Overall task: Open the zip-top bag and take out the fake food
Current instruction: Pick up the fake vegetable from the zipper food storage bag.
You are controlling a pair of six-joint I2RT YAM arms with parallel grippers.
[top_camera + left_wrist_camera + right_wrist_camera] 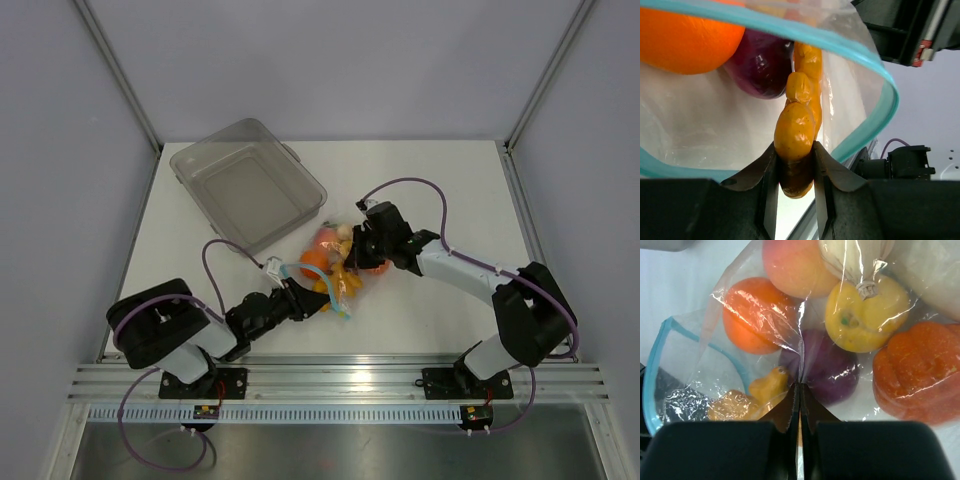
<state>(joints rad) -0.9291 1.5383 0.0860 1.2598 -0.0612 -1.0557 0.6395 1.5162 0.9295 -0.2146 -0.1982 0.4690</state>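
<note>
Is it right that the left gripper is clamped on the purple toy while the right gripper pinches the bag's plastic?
Not quite. The left gripper is clamped on the lumpy yellow-orange toy, not the purple toy, which sits beyond it, clear of the fingers; the left wrist view shows this. The rest holds: the right gripper pinches the plastic of the zip-top bag.

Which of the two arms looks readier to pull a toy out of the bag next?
Left, probably. The left fingers clamp a yellow toy piece at the zip-top bag's open mouth. The right fingers are pinched shut on the bag's clear film, so they look busy holding it.
</note>
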